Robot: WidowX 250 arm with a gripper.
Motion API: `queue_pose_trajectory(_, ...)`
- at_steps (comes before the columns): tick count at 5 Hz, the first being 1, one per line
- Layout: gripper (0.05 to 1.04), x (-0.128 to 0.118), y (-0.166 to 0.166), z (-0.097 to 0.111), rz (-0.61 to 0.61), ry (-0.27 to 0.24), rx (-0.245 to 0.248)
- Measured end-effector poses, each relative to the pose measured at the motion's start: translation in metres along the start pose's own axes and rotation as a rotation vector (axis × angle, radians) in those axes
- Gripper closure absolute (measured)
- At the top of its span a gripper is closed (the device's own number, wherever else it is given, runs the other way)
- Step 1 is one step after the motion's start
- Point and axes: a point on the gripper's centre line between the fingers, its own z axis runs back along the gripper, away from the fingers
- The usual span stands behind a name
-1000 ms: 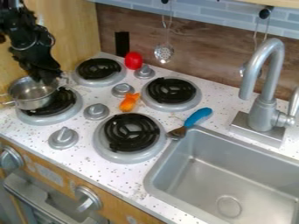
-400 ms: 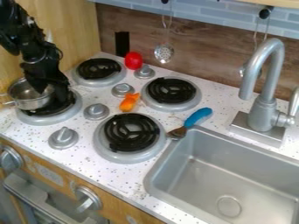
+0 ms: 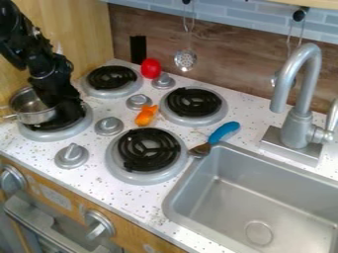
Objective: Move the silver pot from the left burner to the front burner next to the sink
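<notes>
We see the pot (image 3: pixel 37 117) on a burner (image 3: pixel 53 135), the gripper (image 3: pixel 64 113) beside it — released or clasping, how far along, we cannot tell.

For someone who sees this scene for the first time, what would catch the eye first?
Probably the black pincer, at the right side of the metal pot on the left. Next come the bright colours: a red object near the back wall, an orange one among the burners, and a blue-handled utensil at the sink's upper-left corner.
</notes>
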Motion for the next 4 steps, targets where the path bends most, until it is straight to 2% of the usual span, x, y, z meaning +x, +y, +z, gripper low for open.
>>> queue_pose_trajectory(1,0.706,-0.004,-0.001,-0.001,0.000,0.003,0.001)
queue_pose_trajectory(2,0.909,-0.005,-0.005,0.012,-0.004,-0.018,0.012)
queue_pose_trajectory(3,0.986,-0.010,-0.012,0.016,-0.027,-0.010,0.025)
queue_pose_trajectory(4,0.988,-0.009,-0.028,0.031,-0.055,-0.031,0.027)
